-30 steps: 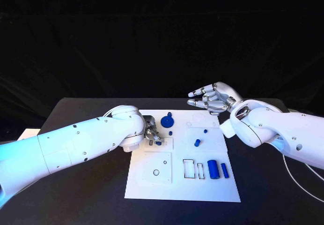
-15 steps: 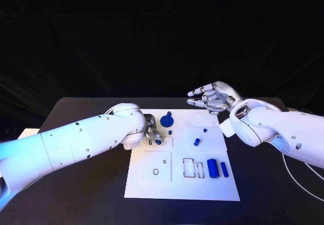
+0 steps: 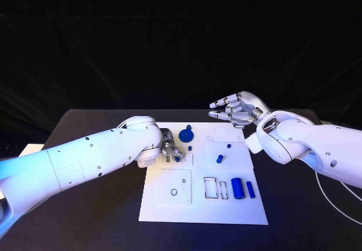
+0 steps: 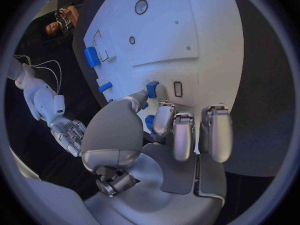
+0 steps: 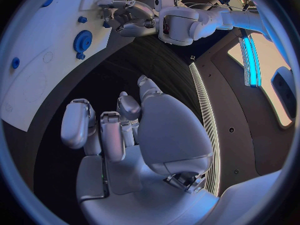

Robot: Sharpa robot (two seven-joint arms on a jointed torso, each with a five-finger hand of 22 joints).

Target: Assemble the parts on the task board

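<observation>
Setting: black table under a dark backdrop, with the white task board at centre.

Item 1, left hand: I have it low over the board's 10 o'clock area. My left wrist view shows a small blue part at the fingertips, touching the board beside a small rectangular slot. Whether the part is seated I cannot tell.

Item 2, right hand: I hold it off the board's far edge, toward 1 o'clock. Its fingers are loosely curled and apart, and it carries nothing.

Item 3, blue gear: it rests near 11 o'clock on the board and appears placed.

Item 4, small blue piece: it lies just right of the board's centre; whether loose or seated I cannot say.

Item 5, blue cylinder with a slimmer blue bar beside it: both lie toward 4 o'clock, next to empty rectangular outlines.

Progress, my judgement: early to middle. The outlines and a round hole at 7 o'clock stay unfilled, so most of the fitting is left.
</observation>
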